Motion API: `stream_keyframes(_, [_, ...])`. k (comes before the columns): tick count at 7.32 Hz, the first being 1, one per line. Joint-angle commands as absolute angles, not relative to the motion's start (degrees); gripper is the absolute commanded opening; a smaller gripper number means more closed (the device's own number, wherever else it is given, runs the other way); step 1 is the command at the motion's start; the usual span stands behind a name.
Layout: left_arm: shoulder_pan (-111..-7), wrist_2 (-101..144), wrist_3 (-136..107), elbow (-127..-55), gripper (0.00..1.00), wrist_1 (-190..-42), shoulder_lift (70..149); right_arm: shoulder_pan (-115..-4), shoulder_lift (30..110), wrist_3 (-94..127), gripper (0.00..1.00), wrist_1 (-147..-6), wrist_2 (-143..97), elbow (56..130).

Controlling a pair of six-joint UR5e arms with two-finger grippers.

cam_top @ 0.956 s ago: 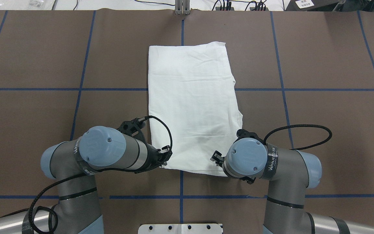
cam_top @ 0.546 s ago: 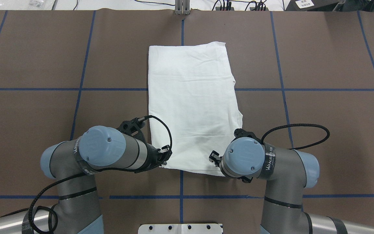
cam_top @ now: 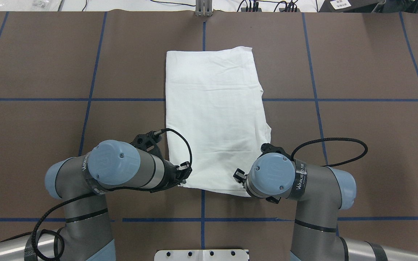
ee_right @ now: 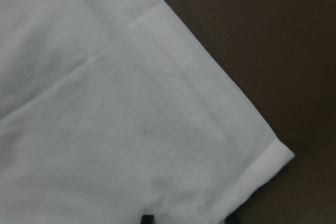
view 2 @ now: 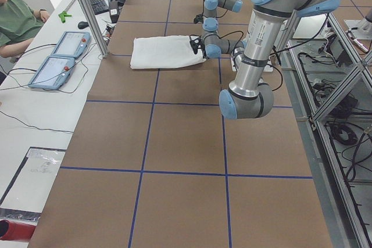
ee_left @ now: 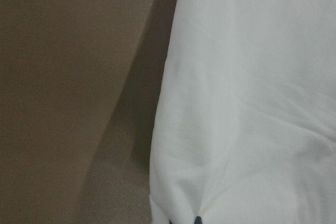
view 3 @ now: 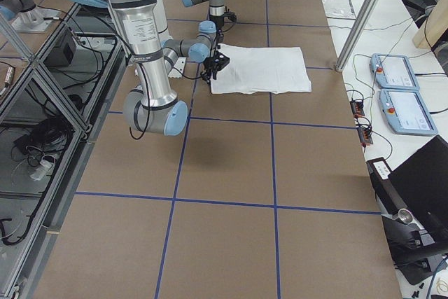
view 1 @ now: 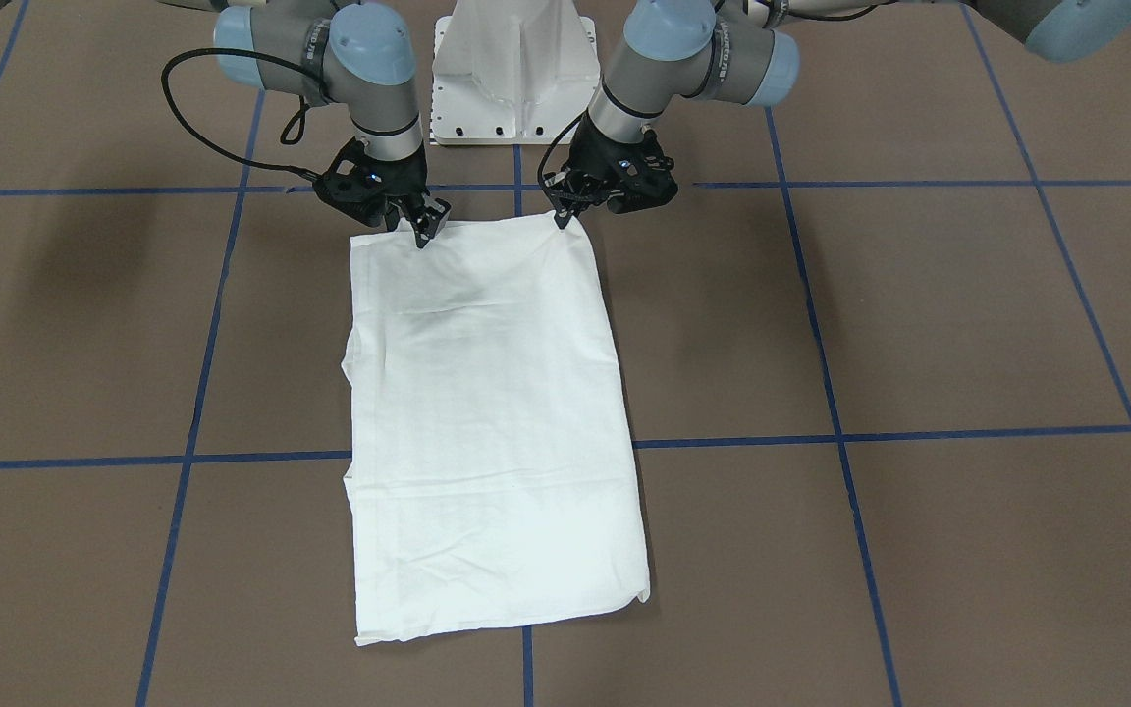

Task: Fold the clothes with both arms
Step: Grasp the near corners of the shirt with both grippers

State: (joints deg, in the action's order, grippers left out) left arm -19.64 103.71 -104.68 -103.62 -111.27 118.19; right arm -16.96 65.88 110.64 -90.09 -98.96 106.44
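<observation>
You have the folded T-shirt [view 1: 487,412] lying mid-frame in the front-facing view, with the left gripper [view 1: 563,214] seemingly pinched on its top-right corner and the right gripper [view 1: 425,234] parted over the top edge, placed to lift both ends evenly.

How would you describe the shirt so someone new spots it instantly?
Find the brown table gridded with blue tape, then the white pedestal at the robot's base. Straight out from it lies the shirt, a white cloth folded into a long rectangle, its near corners at the left tool and right tool. Unlike the pedestal, also white, it is soft and wrinkled.
</observation>
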Motion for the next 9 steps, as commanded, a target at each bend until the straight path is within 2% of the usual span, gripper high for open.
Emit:
stream_keyframes(1, [-19.6,103.7,-104.7,-103.6,0.0,-111.3,118.2,-17.0,65.9,110.6,0.55,-90.0,-99.0,106.1])
stream_keyframes(3, [-19.6,103.7,-104.7,-103.6,0.0,-111.3,118.3,-17.0,65.9,110.6,0.54,-90.1,-99.0,106.1])
stream_keyframes(5, [-19.6,103.7,-104.7,-103.6,0.0,-111.3,118.3,-17.1,65.9,110.5,0.12,-90.0,-99.1,106.2])
stream_keyframes(6, [-19.6,103.6,-104.7,-103.5,0.0,-111.3,118.3,-17.1,65.8,110.5,0.0,-90.0,-99.1,106.3])
stream_keyframes(9, [-19.6,103.7,-104.7,-103.6,0.0,-111.3,118.3,-17.7,65.4,110.4,0.0,-89.4,-99.4,107.5])
